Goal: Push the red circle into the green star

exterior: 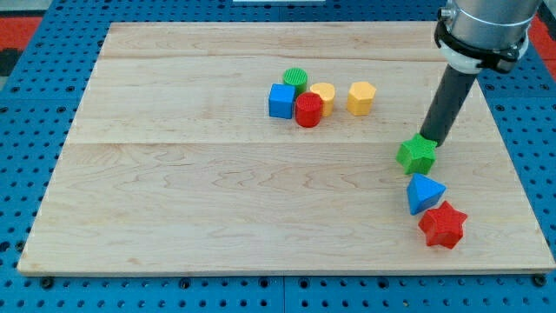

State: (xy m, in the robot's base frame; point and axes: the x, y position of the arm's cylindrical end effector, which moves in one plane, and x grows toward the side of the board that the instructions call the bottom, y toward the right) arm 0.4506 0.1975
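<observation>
The red circle (308, 110) lies near the board's upper middle, touching the blue cube (281, 101) on its left and the yellow heart-like block (323, 93) at its upper right. The green star (417, 155) lies far to the right of it, at the board's right side. My tip (432, 139) stands just above and right of the green star, touching or almost touching its upper edge. The rod rises from there to the view's top right.
A green circle (295, 79) sits above the blue cube. A yellow hexagon (361, 97) lies right of the cluster. A blue triangle (425, 192) and a red star (443, 225) lie below the green star. The wooden board (174, 191) rests on a blue pegboard.
</observation>
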